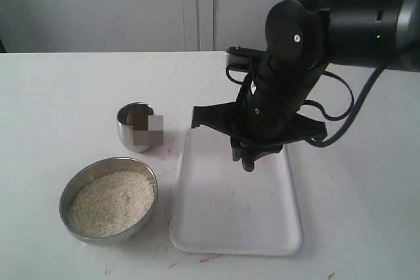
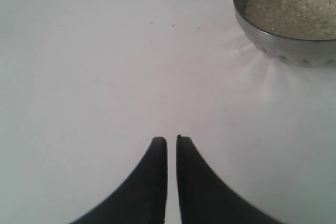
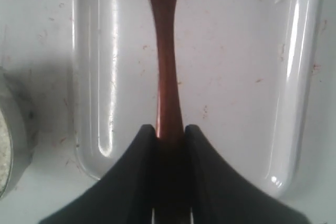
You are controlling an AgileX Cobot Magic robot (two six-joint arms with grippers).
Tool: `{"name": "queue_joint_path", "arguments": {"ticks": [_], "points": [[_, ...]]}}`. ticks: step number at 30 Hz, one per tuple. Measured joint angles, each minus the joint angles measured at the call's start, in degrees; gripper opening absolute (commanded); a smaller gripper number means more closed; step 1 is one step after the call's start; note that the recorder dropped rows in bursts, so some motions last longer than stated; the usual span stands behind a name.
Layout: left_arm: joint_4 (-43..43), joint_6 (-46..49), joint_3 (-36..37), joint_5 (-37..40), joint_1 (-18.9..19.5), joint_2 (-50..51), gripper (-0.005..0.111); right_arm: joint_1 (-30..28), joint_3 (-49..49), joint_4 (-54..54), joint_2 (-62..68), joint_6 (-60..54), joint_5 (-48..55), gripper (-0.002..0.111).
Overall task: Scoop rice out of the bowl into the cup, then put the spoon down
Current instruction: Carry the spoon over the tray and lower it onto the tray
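My right gripper (image 3: 170,128) is shut on the slim handle of the dark reddish-brown spoon (image 3: 167,66). The handle runs out from the jaws above the white tray (image 3: 236,77), and the spoon's oval end is cut off by the frame edge. In the exterior view the right gripper (image 1: 248,160) points down over the tray's far part, and its body hides the spoon. The steel bowl (image 1: 108,160), full of off-white rice (image 1: 111,202), sits at the front left. The small steel cup (image 1: 131,129) stands behind it. My left gripper (image 2: 171,139) is nearly shut and empty, well above bare table near the bowl (image 2: 283,48).
The white rectangular tray (image 1: 230,221) lies to the right of the bowl and the cup. Small reddish specks mark the tray and the table around it. A pale wall stands behind the table's far edge.
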Motion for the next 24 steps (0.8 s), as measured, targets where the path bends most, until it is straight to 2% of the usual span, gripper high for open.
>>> {"name": "queue_joint_path", "arguments": {"ticks": [24], "points": [[0.0,0.0,0.0,0.0,0.0,0.0,0.014,0.0,2.0,1.7,8.5,-0.4,-4.0,0.0]]}}
